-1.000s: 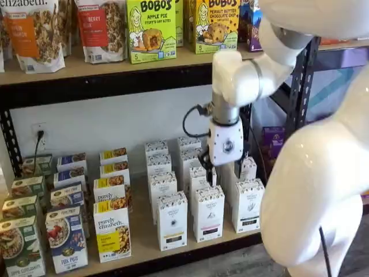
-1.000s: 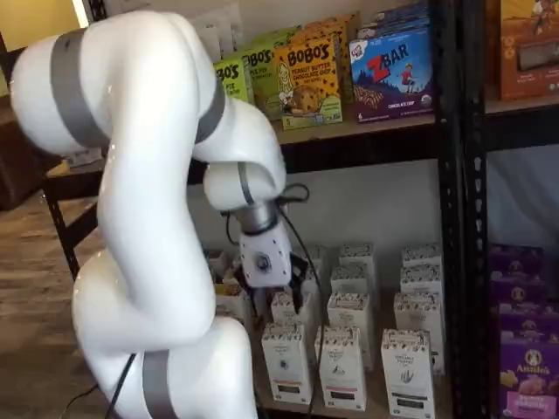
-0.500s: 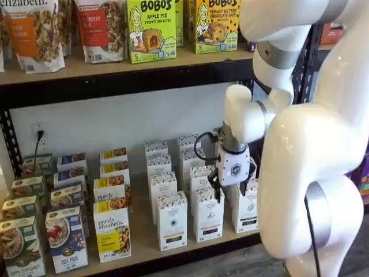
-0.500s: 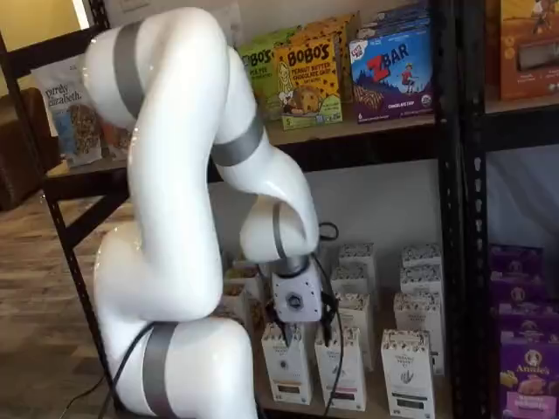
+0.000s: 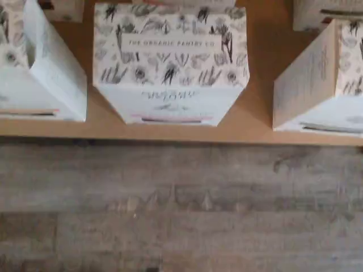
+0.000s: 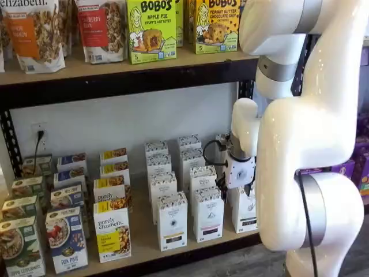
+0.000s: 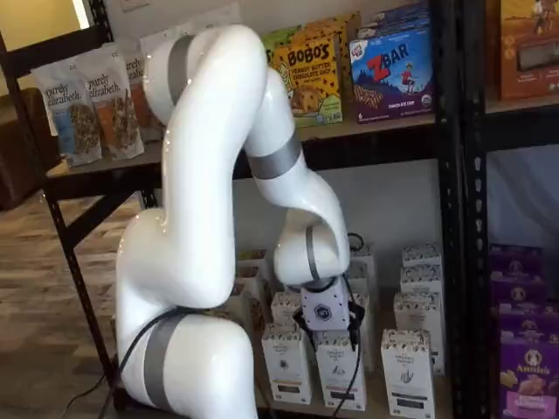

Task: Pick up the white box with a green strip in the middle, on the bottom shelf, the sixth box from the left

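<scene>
Target check: white box (image 7: 406,371) sits lower right of frame in a shelf view, rightmost of three front-row white cartons on the bottom shelf (image 6: 144,242), at the board's front edge. In the other shelf view it is lower centre-right (image 6: 247,209), with its right side hidden behind the arm.

Gripper (image 7: 328,332): fingers spread, nothing between them. It hangs low, just above the carton tops, over the middle carton (image 7: 341,367).

Key relation: the box lies frame-right of the gripper, one carton over and just beside it. From the other side (image 6: 236,187) the gripper looks close to the box's upper-left corner, so I can't tell the sideways offset exactly. My read is that it needs a short shift toward frame-right before descending.

Box pose:
- Upright, long axis vertical.
- Speckled top faces up.
- Label face points out toward the aisle and cameras.
- Square to the shelf edge, no tilt visible.

Wrist view: the box under the camera is the middle carton (image 5: 170,62), with a pinkish band. Next to it is the target (image 5: 317,85), seen obliquely, its band dark and blurred. I can't confirm green from that view.

Risk, as a judgement: the neighbours stand close, so one finger has to drop into the narrow gap between the box and the middle carton. Clipping that carton is the likely failure.
</scene>
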You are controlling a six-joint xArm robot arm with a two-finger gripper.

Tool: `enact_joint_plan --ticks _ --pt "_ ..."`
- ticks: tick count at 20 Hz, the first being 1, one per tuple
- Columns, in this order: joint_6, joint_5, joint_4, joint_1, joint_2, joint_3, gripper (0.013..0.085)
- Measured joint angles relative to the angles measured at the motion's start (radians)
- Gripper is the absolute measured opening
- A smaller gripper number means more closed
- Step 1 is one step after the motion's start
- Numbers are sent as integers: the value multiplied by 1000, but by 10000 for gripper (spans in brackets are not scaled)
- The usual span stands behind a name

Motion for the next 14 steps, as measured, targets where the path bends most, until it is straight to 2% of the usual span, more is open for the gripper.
enact_joint_plan --ticks 1,3,5,7,13,14 --pt "0 -7 -5 -5 20 -19 850" --pt "29 -7 -46 -17 56 -56 850" --pt "15 -29 -40 -25 94 -87 850" --pt "26 -44 -61 -37 128 -119 850" --pt "65 10 -135 -68 222 -237 850" --pt "86 10 -165 -78 239 -257 850"
